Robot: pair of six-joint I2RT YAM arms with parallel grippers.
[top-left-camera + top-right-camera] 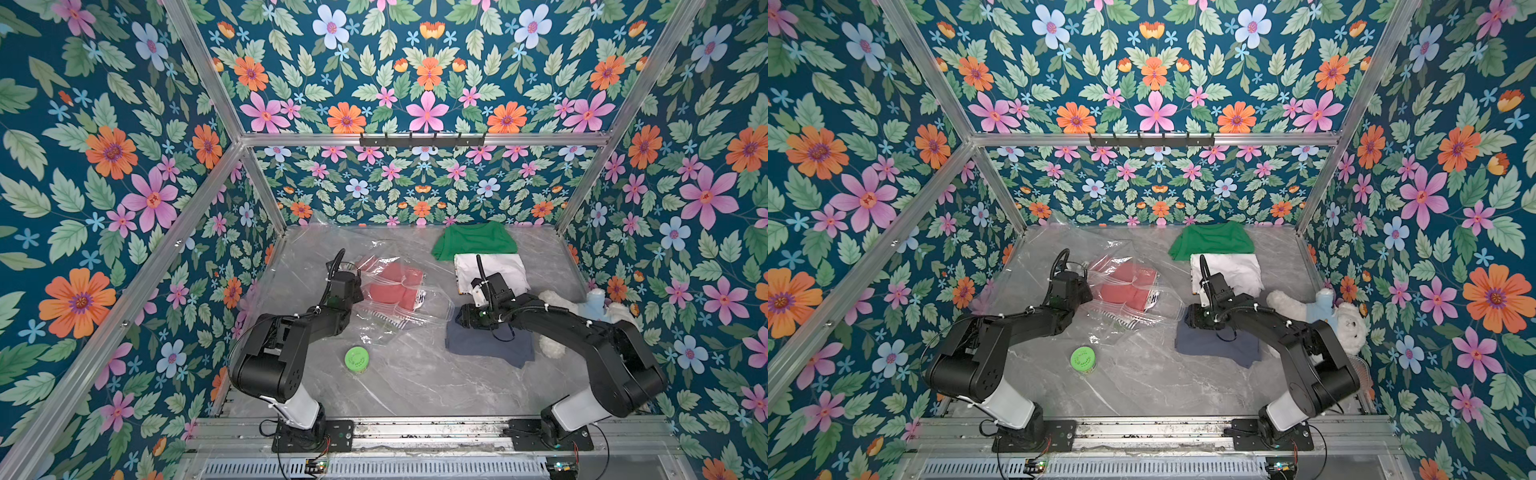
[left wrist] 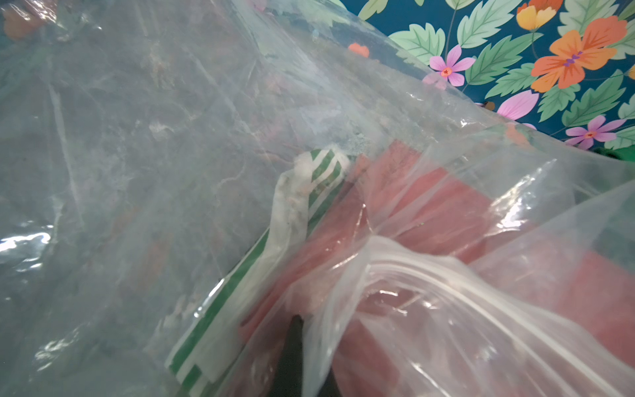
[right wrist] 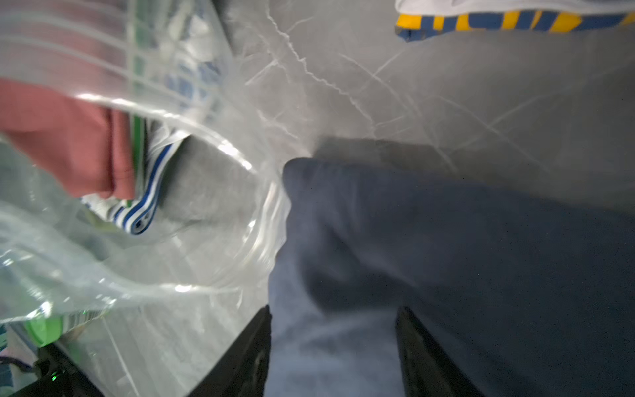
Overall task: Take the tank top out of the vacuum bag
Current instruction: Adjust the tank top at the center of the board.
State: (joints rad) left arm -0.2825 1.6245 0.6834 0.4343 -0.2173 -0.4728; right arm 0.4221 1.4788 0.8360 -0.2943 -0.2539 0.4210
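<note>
The clear crinkly vacuum bag [image 1: 432, 309] [image 1: 1163, 309] lies in the middle of the table with its mouth towards the right. A folded red garment [image 1: 392, 286] [image 2: 446, 213] and striped cloth [image 3: 144, 213] lie inside it. My left gripper [image 1: 360, 291] [image 2: 305, 330] is shut on a fold of the bag's plastic at its left side. A dark navy garment [image 1: 490, 345] [image 3: 481, 240] lies on the table just outside the mouth. My right gripper [image 1: 460, 318] [image 3: 333, 309] hangs open over the navy garment's edge. I cannot tell which garment is the tank top.
A green-lidded jar [image 1: 356, 359] stands in front of the bag. A green shirt [image 1: 473, 241] and a white garment [image 1: 498, 266] lie at the back right. A white teddy bear [image 1: 1350, 328] sits by the right wall. Flowered walls close three sides.
</note>
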